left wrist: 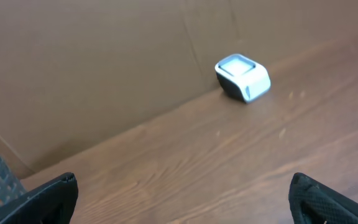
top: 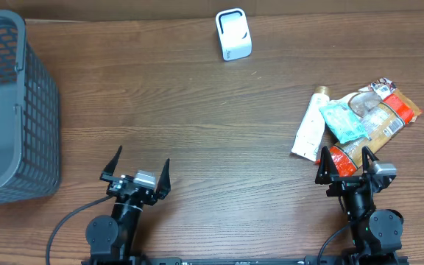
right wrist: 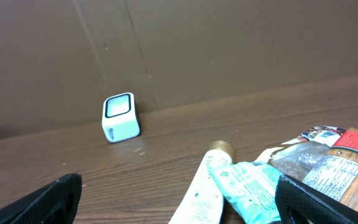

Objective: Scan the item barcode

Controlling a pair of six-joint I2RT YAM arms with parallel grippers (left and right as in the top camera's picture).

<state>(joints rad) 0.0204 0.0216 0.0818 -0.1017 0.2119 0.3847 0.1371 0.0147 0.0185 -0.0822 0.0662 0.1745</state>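
**A:** Left arm, pose?

**B:** Folded back at the near edge of the table (top: pixel 197 110). The left gripper (top: pixel 140 165) points toward the far side, with its fingers (left wrist: pixel 42 200) spread wide and nothing between them. A grey basket (top: pixel 9 110) stands to its left, apart from it.

**A:** Right arm?

**B:** Same crouch at the near edge. The right gripper (top: pixel 347 163) has its jaws fully apart and is empty. Its fingers (right wrist: pixel 42 200) frame the heap of goods just ahead.

**A:** The heap?

**B:** A white tube (top: pixel 309 125) lies on the left with its gold cap toward the far side. A teal packet (top: pixel 342 121) lies over it, and a clear bag (top: pixel 385 114) with a red label is on the right. A red-labelled item (top: pixel 338 154) lies nearest the fingertips. I cannot tell whether it touches them.

**A:** Scanner?

**B:** The white scanner (top: pixel 233 34) is at the far edge, well apart from both arms and from the heap.
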